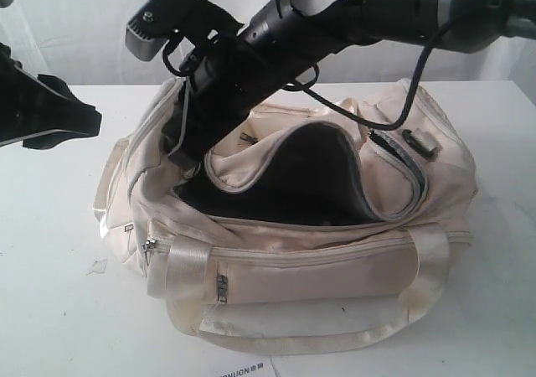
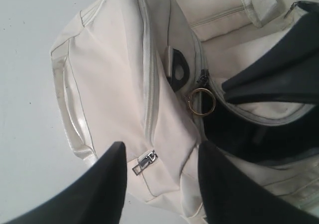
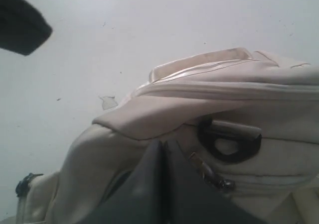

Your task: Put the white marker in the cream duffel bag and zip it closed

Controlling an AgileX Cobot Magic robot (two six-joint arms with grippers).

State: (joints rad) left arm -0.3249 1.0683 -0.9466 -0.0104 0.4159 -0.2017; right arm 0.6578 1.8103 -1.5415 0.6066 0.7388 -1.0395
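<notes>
We are taking this for the zipping step: the cream duffel bag (image 1: 335, 268) is gaping at the table's (image 1: 50, 310) middle, the white marker unseen. Our right gripper (image 3: 160, 147) is sitting shut by the zip (image 3: 219, 181), hold unclear; our left gripper (image 2: 162, 184) is hovering part open, empty. Next: dragging the zip across.

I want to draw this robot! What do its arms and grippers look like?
The right arm is thick black and silver-grey tubes, with black cables looping off it. The left gripper and right gripper have flat black fingers.
</notes>
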